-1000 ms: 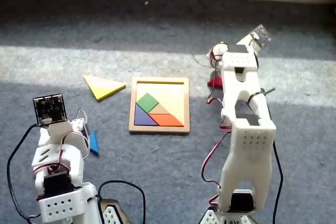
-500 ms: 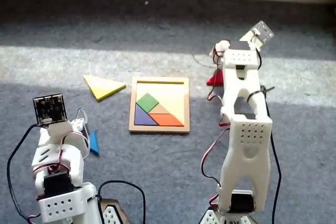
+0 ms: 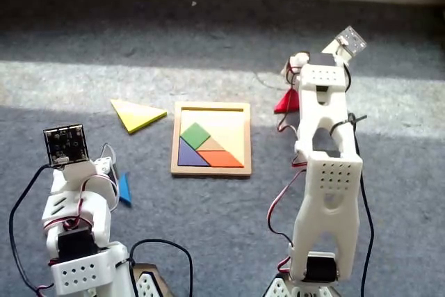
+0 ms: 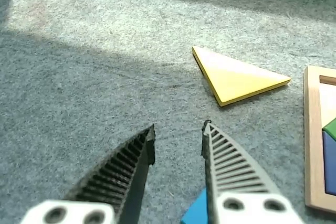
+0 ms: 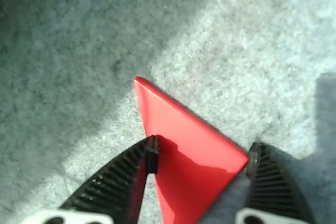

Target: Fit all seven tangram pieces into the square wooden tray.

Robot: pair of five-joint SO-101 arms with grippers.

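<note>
— While the right gripper (image 5: 203, 156) is out over the grey carpet (image 3: 208, 46), what does it have?
— The red triangle (image 5: 184, 150). Its two fingers are closed in on it, one against a long edge and the other at a corner. I cannot tell whether the piece is lifted or resting on the carpet.
— Where is that compared with the tray?
— The square wooden tray (image 3: 211, 106) lies flat between the two arms. The red triangle is off its far right corner, near but not touching, where sun meets shade.
— What is inside the tray?
— A green square (image 3: 195, 135), a purple triangle (image 3: 188, 154) and an orange parallelogram (image 3: 221, 158), packed together against the near rim. The strip along the far rim is bare wood.
— And the left gripper (image 4: 178, 128)?
— Its fingers are a narrow gap apart with nothing between them, low above the carpet. The blue piece (image 4: 193, 214) lies just beside one finger, close to that arm.
— Any other piece outside?
— The yellow triangle (image 4: 236, 77) lies flat beyond the left gripper's tips, just beside the tray's left rim without touching it
</note>
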